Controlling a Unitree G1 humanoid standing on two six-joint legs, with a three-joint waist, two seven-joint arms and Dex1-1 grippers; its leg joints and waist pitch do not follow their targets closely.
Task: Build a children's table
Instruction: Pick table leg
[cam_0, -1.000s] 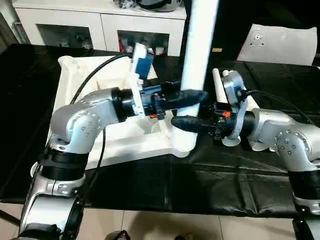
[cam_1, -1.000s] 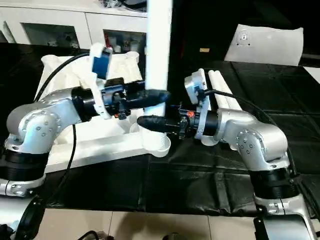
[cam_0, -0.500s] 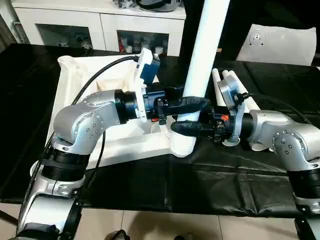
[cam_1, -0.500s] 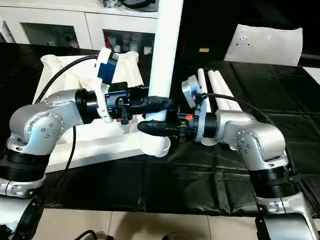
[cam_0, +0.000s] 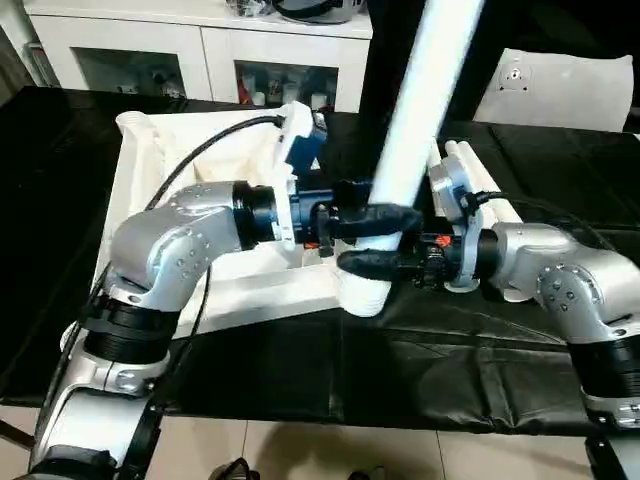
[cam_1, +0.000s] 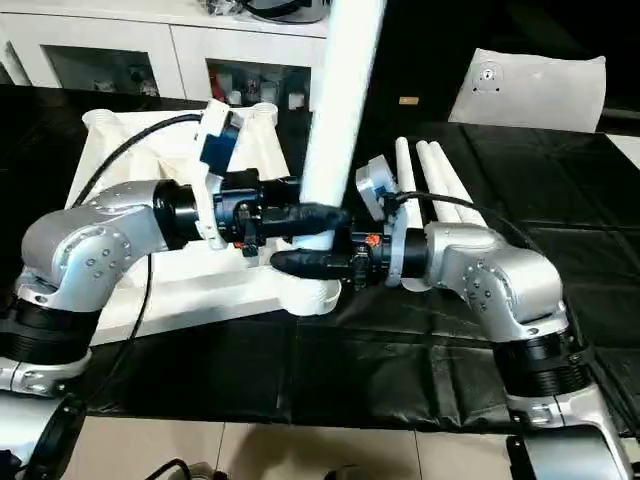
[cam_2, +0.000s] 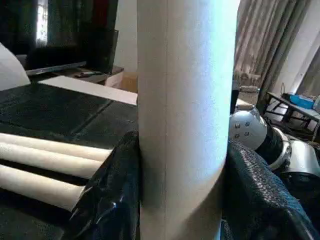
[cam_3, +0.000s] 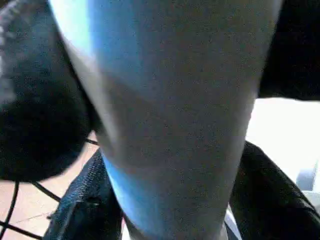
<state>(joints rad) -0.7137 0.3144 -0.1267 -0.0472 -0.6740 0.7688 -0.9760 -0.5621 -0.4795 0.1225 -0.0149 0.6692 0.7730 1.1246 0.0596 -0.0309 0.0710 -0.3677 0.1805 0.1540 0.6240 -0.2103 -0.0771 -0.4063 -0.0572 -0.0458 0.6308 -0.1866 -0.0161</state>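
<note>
The children's table top (cam_0: 150, 170) lies upside down on the black cloth, white with raised ribs. One white leg (cam_0: 420, 100) stands in its near right corner socket (cam_0: 365, 297) and leans to the right at its top. My left gripper (cam_0: 385, 216) is shut on the leg from the left, with its black fingers (cam_2: 110, 190) pressed on both sides of it. Just below, my right gripper (cam_0: 366, 264) reaches in from the right, and its fingers (cam_3: 270, 200) hug the same leg (cam_3: 175, 125) low down.
Spare white legs (cam_1: 430, 175) lie side by side on the cloth behind my right forearm. A flat white panel (cam_0: 560, 85) leans at the back right. White cabinets with glass doors (cam_0: 200, 50) stand behind the table. The cloth's front edge runs close below my arms.
The leg has tipped from nearly upright to leaning right at its top. Both grippers stayed around its lower part, and my left wrist has turned a little.
</note>
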